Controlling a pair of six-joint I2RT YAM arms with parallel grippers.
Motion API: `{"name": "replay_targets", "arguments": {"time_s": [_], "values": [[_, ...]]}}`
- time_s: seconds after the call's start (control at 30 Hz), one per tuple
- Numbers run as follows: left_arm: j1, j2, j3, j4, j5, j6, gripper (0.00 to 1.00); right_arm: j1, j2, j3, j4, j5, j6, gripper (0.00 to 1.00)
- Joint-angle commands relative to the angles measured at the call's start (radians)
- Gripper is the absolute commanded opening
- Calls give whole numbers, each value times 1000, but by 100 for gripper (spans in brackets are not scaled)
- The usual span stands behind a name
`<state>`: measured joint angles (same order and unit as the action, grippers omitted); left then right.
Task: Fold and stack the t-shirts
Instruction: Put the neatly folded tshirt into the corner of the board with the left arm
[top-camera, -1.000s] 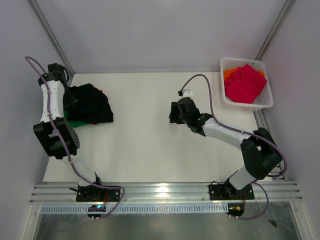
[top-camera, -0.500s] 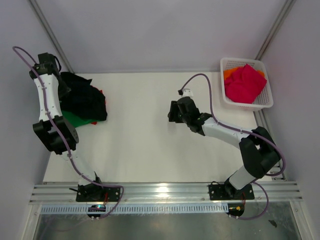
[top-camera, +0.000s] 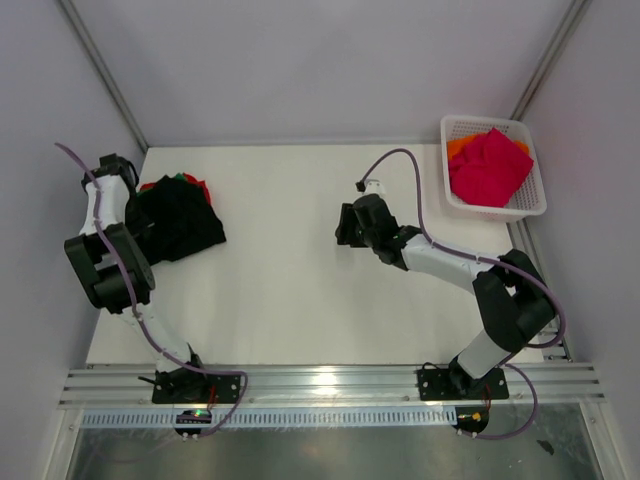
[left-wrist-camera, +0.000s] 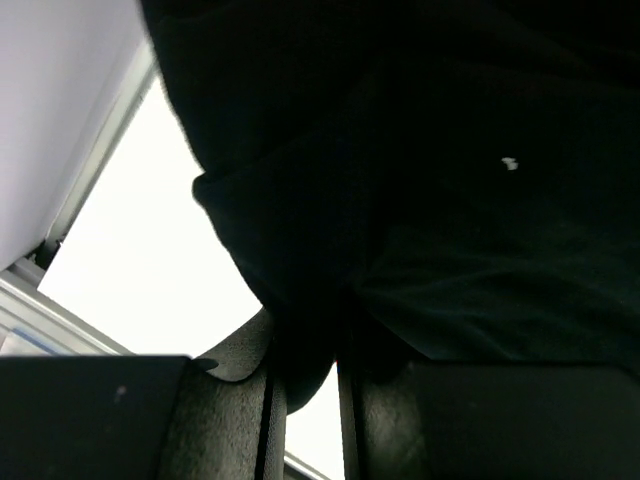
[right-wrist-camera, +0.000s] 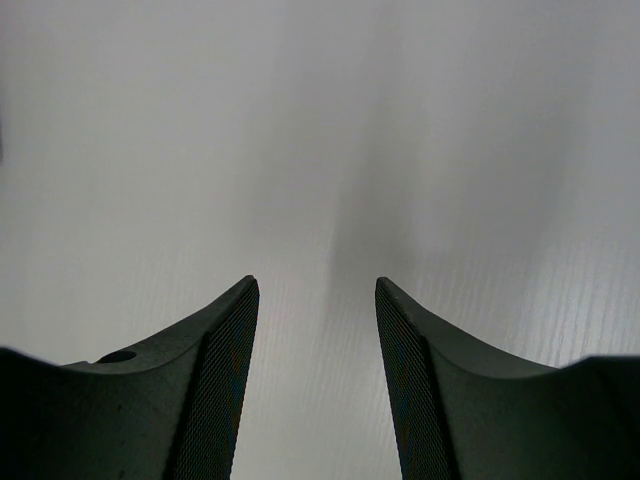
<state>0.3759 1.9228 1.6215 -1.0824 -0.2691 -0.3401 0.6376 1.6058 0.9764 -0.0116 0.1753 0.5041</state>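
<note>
The large black t-shirt (top-camera: 182, 222) lies bunched at the far left of the table on top of other shirts. Red cloth (top-camera: 198, 186) and a sliver of green cloth (top-camera: 180, 177) peek out at its far edge. My left gripper (top-camera: 140, 208) is at the shirt's left edge. In the left wrist view the gripper (left-wrist-camera: 305, 385) is shut on a fold of the black t-shirt (left-wrist-camera: 420, 170), which fills most of that view. My right gripper (top-camera: 345, 225) is open and empty over bare table, and it also shows in the right wrist view (right-wrist-camera: 315, 290). A magenta-pink t-shirt (top-camera: 490, 165) lies on an orange one (top-camera: 459, 147) in the basket.
The white lattice basket (top-camera: 530, 205) stands at the back right corner. Metal frame posts and grey walls close in the table on the left, back and right. An aluminium rail (top-camera: 330, 385) runs along the near edge by the arm bases.
My left gripper lifted the black t-shirt toward the back left, then brought it down again. The shirt now hides the green cloth at its near-left edge. The right arm has barely moved.
</note>
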Motion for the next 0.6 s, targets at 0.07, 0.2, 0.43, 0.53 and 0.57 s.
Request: {"name": "replay_targets", "arguments": {"time_s": [0.07,0.2,0.43,0.53,0.57], "values": [[21,-1,98,23,-48,-20,16,-3,0,28,41,1,14,55],[21,64,216,-23,-56,-25,16,-4,-4,28,24,7,2,55],[23,146,399,-71,-73,-27,16,-4,-10,42,-16,12,-7,55],[23,156,368,-59,-96,-34,16,-4,-15,41,-28,19,-9,55],[27,159,359,-56,-99,-39,16,-4,-18,39,-31,21,-9,55]]}}
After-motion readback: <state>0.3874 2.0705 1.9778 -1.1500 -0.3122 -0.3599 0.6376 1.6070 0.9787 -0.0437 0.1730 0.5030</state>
